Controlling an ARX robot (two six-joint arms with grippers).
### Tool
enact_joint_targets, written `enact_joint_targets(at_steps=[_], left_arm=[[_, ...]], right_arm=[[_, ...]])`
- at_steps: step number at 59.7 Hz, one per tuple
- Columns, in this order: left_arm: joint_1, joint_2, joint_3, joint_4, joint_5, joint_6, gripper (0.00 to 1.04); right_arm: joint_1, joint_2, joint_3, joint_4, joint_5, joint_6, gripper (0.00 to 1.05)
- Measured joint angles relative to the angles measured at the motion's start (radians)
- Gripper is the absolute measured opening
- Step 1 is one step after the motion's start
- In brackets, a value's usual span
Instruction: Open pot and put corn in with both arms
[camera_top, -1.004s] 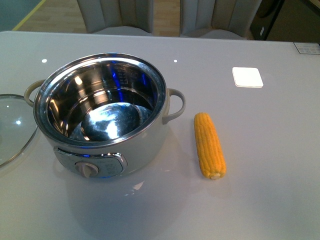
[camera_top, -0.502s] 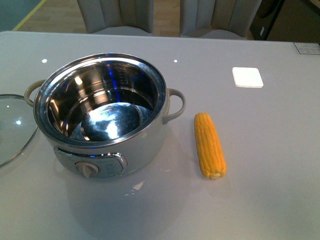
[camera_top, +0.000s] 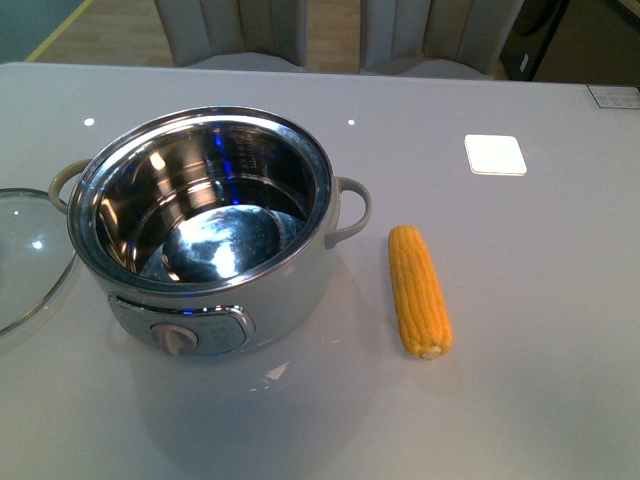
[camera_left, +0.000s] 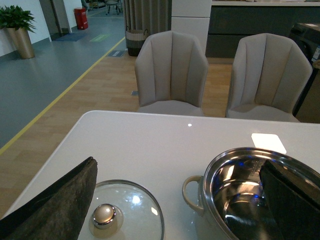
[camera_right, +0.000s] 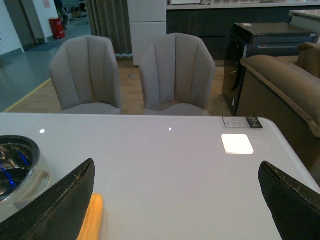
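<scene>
The pot (camera_top: 215, 300) stands open on the table left of centre, its shiny steel bowl empty and its dial facing me. The corn (camera_top: 418, 290) lies on the table just right of the pot, lengthwise. Neither arm shows in the front view. In the left wrist view my left gripper (camera_left: 182, 200) is open and empty above the gap between the glass lid (camera_left: 125, 212) and the pot (camera_left: 240, 195). In the right wrist view my right gripper (camera_right: 177, 200) is open and empty; the corn (camera_right: 92, 217) lies beside one finger (camera_right: 55, 207).
The glass lid (camera_top: 25, 255) lies flat on the table left of the pot. A white square coaster (camera_top: 495, 154) sits at the back right. Two grey chairs (camera_left: 172, 72) stand behind the table's far edge.
</scene>
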Motion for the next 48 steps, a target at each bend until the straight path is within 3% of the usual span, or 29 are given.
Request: enact_joint_targets(at_steps=[10,15,28,30,37,48], left_arm=[[-0.072,-0.07,-0.048,0.023,-0.105,-0.017,0.69],[-0.128,-0.139,-0.073,-0.023,-0.158,-0.018,0.46],[-0.193,-0.235,-0.096,-0.093,-0.219,-0.02,0.09],[-0.229,-0.253,-0.097,-0.109,-0.282,-0.023,0.03],[-0.311,-0.291,-0.13,-0.105,-0.326,-0.024,0.04],[-0.314,-0.365,-0.13,-0.175,-0.338,-0.025,0.04]], right_arm=[[0.0,0.0,0.0,0.0,0.0,0.0,0.96],[0.0,0.0,0.0,0.0,0.0,0.0,0.96],[0.0,0.0,0.0,0.0,0.0,0.0,0.96],[0.0,0.0,0.0,0.0,0.0,0.0,0.96],[0.0,0.0,0.0,0.0,0.0,0.0,0.96],[0.0,0.0,0.0,0.0,0.0,0.0,0.96]])
